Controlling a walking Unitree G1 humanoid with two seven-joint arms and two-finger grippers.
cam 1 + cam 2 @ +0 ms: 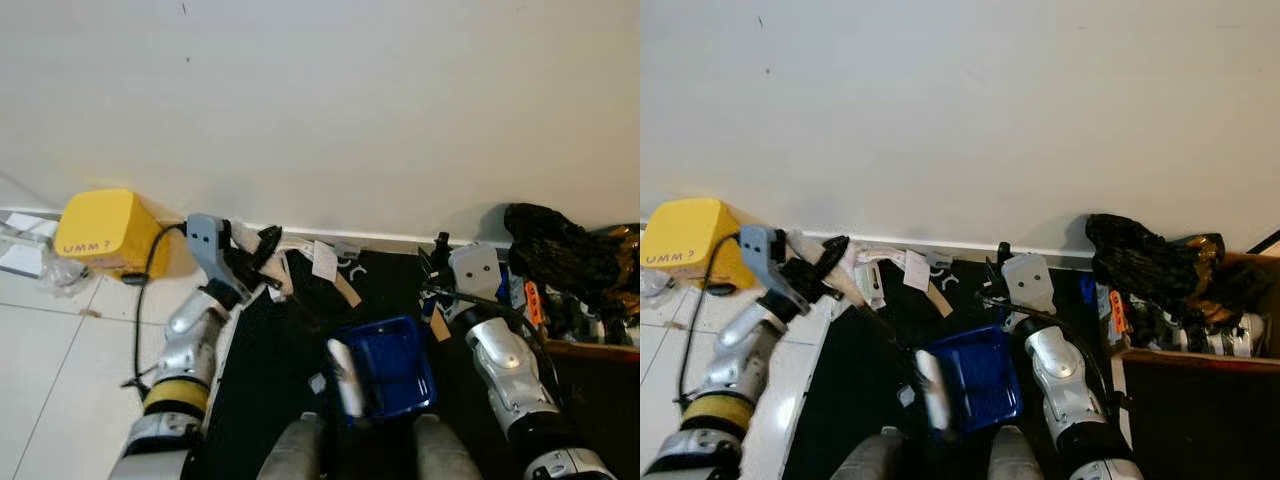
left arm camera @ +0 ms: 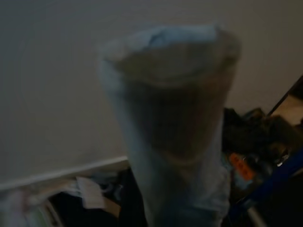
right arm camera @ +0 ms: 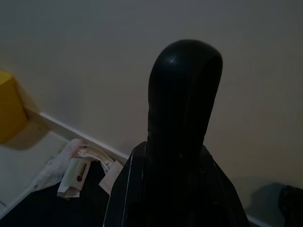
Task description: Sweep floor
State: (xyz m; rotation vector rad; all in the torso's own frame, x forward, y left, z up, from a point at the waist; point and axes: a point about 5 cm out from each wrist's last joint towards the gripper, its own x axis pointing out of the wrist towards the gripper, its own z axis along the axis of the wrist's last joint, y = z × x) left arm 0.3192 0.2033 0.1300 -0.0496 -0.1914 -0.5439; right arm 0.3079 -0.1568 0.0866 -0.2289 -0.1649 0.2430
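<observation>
Head views look down at a white wall with a baseboard; the floor is white tile on the left and a black mat (image 1: pixel 270 380) in the middle and right. A blue dustpan (image 1: pixel 392 366) lies on the mat near the robot's feet, a separate pale object at its left edge. Left pincer (image 1: pixel 262 250) sits near the baseboard at the mat's left edge, dark fingers pointing right over a litter of paper scraps (image 1: pixel 325 260) along the wall; the left wrist view shows a pale, translucent tube-like object (image 2: pixel 175 123) very close in front, blurred, so whether it is pinched cannot be told. Right pincer (image 1: pixel 1000 272) is on the right of the dustpan, near the wall; the right wrist view shows a rounded black handle end (image 3: pixel 184 99) between it and the wall, grip state cannot be told. A yellow box (image 1: pixel 105 232) stands far left against the wall, the left arm's black cable (image 1: pixel 145 300) passing in front of it. A black bag (image 1: pixel 560 250) heaps on clutter at far right
</observation>
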